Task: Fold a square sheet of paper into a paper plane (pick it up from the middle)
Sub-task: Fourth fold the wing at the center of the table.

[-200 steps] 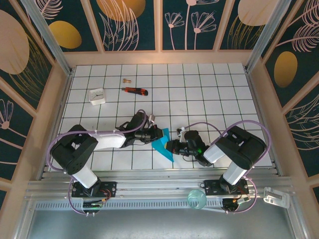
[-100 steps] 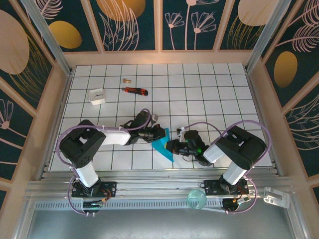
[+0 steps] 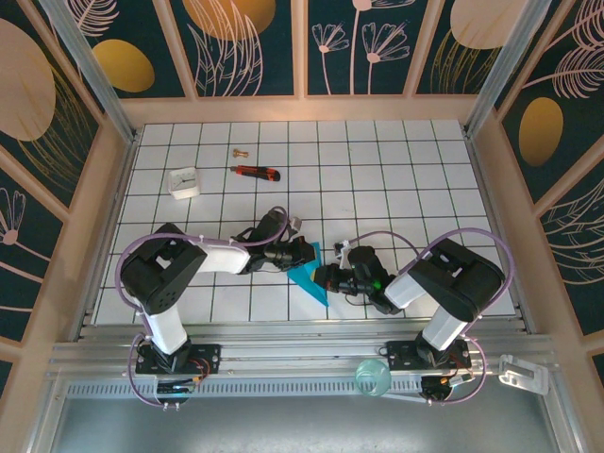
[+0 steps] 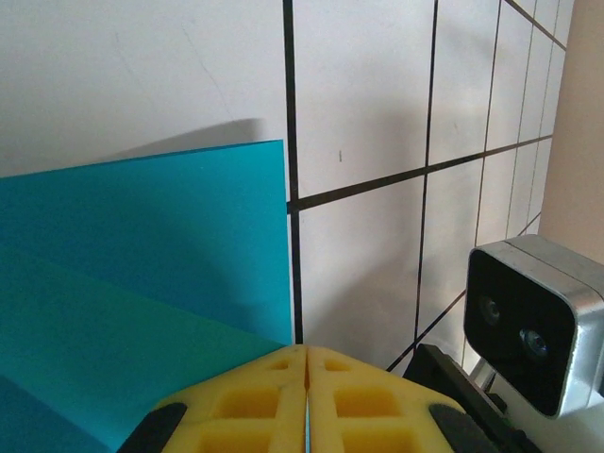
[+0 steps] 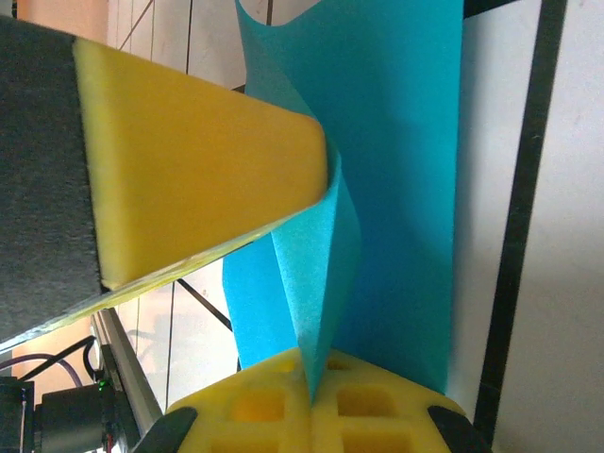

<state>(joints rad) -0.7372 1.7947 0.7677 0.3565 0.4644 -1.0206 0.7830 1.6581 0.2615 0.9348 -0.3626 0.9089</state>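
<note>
Tiled white table (image 3: 396, 189), black grid lines, dark floral panels on the walls around it. Both arms reach into the lower middle of the overhead view, wrists almost head to head.

Teal sheet (image 3: 310, 281): partly folded, at lower centre of the overhead frame between the two grippers. One flap stands off the tiles.

Left gripper (image 4: 307, 363): yellow pads pressed flush together at the bottom of its wrist view, teal layers spreading out to their left. Cannot tell whether any paper is caught in the seam.

Right gripper (image 5: 311, 377): jaws closed, a standing edge of the sheet nipped between its pads at the bottom of its wrist view. One finger of the left gripper crosses the upper left of that view, its tip against the curled flap.

White block (image 3: 184, 181) and utility knife (image 3: 256, 172) lie well apart in the upper left, out of play.

Risks, as I judge them:
- Thin paper is pinched at one edge and pushed at another. If the arms draw apart, it may tear at the pinch or slip free.
- The flap is curled, not flat, so pressing it now could set the crease off line and skew the plane.
- The grippers sit very close together, and a small misjudged move could knock them together and crumple the fold.
</note>
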